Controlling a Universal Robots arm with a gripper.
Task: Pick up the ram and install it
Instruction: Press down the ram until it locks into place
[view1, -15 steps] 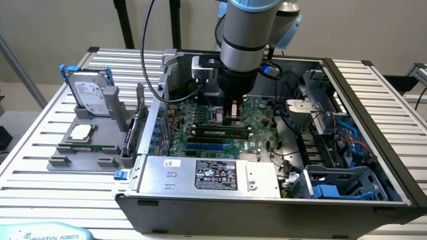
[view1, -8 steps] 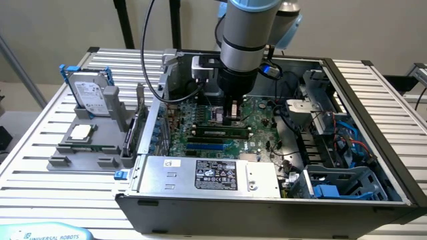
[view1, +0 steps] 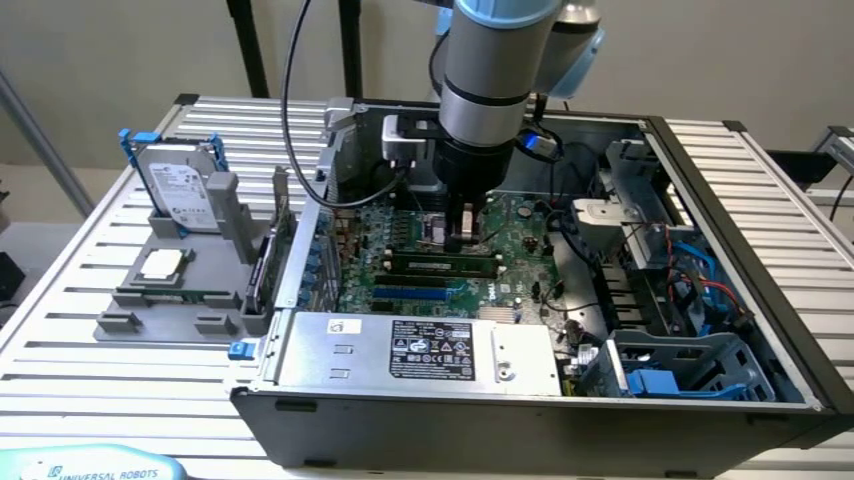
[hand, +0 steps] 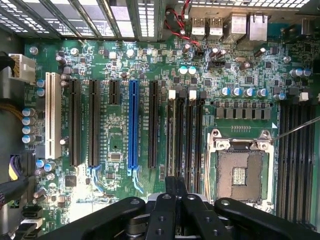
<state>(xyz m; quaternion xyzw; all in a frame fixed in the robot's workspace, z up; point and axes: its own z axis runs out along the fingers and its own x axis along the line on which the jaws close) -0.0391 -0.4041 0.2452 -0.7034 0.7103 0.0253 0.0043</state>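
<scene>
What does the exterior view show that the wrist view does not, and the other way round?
Exterior view: the computer case, the hard drive at the exterior view's left, the power supply, and the ram along the black slots beside the hand.
Wrist view: the blue slot, the white slot, the empty processor socket and the rear ports.
Shared: the green motherboard and the shut hand above it.

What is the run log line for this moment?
hand: shut | place: inside computer case, just above ram | ram: standing in a slot on motherboard | contact: cannot tell
</scene>
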